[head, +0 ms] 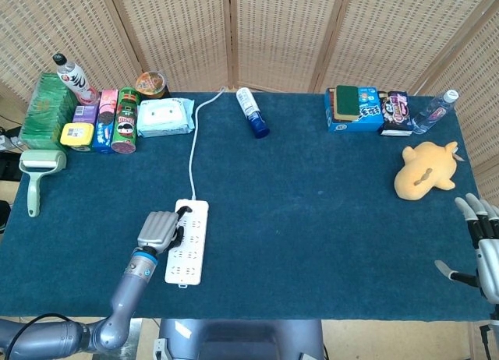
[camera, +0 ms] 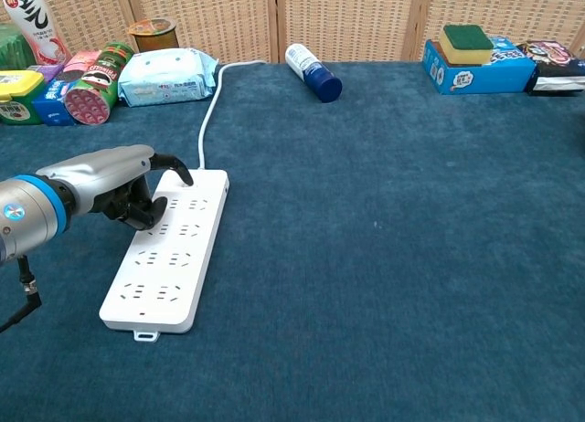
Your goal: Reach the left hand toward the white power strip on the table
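Hovering our left hand [camera: 123, 186], fingers curled and holding nothing, over the left edge of the white power strip [camera: 172, 247] lying near-left on the table [camera: 384, 258], we judge it rigid, light, smooth; grip its long sides.

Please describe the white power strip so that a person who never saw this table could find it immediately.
On the blue table, look near the front left edge. The white power strip lies flat there, at the left hand, its white cable running back toward the snacks. It is the only long white slab with rows of sockets.
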Controlling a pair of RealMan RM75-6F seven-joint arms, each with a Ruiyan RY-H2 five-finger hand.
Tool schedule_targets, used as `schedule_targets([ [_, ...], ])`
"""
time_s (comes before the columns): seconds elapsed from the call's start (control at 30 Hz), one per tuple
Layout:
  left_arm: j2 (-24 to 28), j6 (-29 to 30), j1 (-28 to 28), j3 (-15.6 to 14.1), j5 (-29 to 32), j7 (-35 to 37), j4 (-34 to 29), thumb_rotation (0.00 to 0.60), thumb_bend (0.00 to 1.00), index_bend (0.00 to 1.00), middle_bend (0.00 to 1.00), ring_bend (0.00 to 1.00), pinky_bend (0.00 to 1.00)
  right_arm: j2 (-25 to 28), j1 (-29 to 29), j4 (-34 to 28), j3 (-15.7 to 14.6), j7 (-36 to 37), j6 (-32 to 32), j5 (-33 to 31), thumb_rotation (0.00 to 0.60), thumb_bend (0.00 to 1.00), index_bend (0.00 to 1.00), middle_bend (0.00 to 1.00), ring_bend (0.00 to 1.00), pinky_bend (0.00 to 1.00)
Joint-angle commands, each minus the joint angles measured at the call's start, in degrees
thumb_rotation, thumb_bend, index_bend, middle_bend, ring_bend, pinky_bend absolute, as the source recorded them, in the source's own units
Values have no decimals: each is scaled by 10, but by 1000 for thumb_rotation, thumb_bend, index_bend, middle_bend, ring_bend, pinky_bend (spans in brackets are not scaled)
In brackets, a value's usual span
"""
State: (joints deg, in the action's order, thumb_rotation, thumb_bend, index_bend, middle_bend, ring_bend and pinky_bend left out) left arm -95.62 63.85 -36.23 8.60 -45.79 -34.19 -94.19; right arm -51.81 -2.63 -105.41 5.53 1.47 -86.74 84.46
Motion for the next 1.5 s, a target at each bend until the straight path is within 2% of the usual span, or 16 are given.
schedule_targets([
  [0.03, 2, 1, 1, -1, -1, 3, -2, 600, 672, 234, 1000, 1000, 1000, 0, 0, 0, 0, 0, 0, 1, 600, 0, 0, 11, 0, 0],
  [0.87, 7, 1, -5, -8, 13, 5, -7, 600, 672, 234, 1000, 1000, 1000, 1, 1, 1, 0, 4, -3, 2, 600, 0, 0, 11, 0, 0],
  [1.03, 14, 14, 0, 0, -1, 22, -16, 600, 672, 233, 1000, 1000, 1000, 1, 1, 1, 0, 5, -4, 3, 600, 0, 0, 11, 0, 0],
  [1.27, 50, 49, 16, 9, -47, 51, -56, 600, 653, 233, 1000, 1000, 1000, 1, 0, 1, 0, 5, -2, 3, 600, 0, 0, 11, 0, 0],
  [1.4, 85, 89, 40, 0, -122, 87, -81, 600, 557, 234, 1000, 1000, 991, 1, 1, 1, -1, 5, -3, 3, 600, 0, 0, 11, 0, 0],
  [1.47, 115, 114, 64, -20, -184, 125, -87, 600, 477, 199, 952, 934, 901, 2, 1, 0, -1, 5, -3, 4, 600, 0, 0, 11, 0, 0],
  [1.5, 128, 120, 73, -29, -201, 136, -89, 600, 429, 134, 836, 809, 797, 2, 1, 0, -1, 4, -4, 5, 600, 0, 0, 11, 0, 0],
])
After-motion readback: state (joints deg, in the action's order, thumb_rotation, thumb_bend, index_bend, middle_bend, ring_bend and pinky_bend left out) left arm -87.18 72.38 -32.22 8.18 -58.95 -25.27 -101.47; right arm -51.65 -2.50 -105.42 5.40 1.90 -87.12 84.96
